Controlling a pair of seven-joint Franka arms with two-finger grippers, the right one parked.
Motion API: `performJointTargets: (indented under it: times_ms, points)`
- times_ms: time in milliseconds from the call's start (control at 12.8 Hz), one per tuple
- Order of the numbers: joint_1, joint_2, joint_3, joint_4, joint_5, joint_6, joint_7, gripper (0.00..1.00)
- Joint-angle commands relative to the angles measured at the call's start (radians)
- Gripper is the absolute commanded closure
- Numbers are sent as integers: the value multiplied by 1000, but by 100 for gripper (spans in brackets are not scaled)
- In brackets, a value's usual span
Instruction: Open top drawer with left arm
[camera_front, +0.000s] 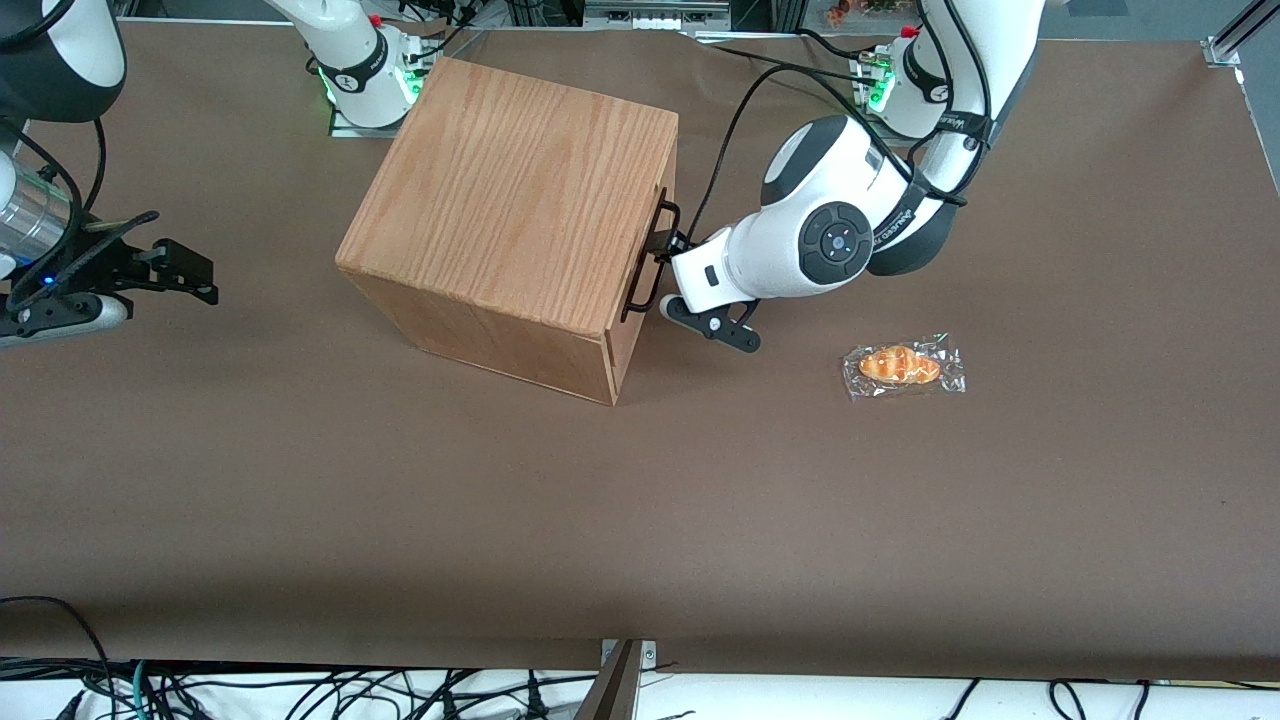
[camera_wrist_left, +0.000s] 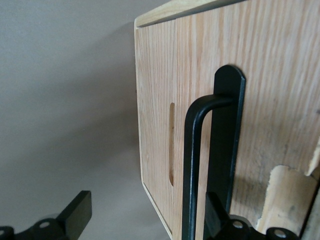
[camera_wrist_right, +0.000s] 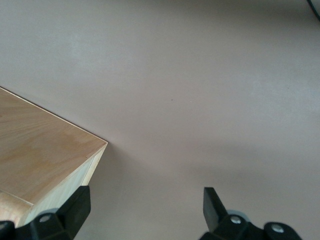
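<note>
- The top drawer (camera_front: 655, 235) is seen shut, its front panel flush with the face of the oak box (camera_front: 520, 200), just under the box's top board.
- That face is turned toward the working arm's end of the table (camera_front: 300, 500), so only a narrow strip of the drawer front shows in the front view.
- A black bar handle (camera_wrist_left: 192, 165) is fixed to the drawer front on a flat black mounting plate; the bar stands off the wood and runs along the panel.
- A narrow slot is cut into the wood beside the handle.
- The gripper (camera_front: 690, 285) of the left arm (camera_front: 830, 235) is held directly in front of the drawer, level with the handle.
- Its fingers (camera_wrist_left: 75, 212) are spread wide: one lies close against the handle's mounting plate, the other hangs free over the table, well apart from the box.
- Nothing is clasped between them.
- The box is set at an angle on the brown table, toward the middle.
- A wrapped bread roll (camera_front: 903, 366) lies on the table nearer to the front camera than the arm's elbow, well apart from the box.
</note>
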Motion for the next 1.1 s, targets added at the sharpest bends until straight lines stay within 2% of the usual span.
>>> performJointTargets:
  times_ms: [0, 235, 471, 706, 1020]
  points:
    - [-10, 10, 7, -4, -9, -1, 13, 0]
    - [-18, 19, 7, -4, -8, 2, 14, 0]
    - [-18, 22, 6, -4, 73, -1, 14, 0]
    - [-9, 19, 7, -3, 80, -7, 16, 0]
    - [33, 15, 7, -3, 81, -56, 135, 0]
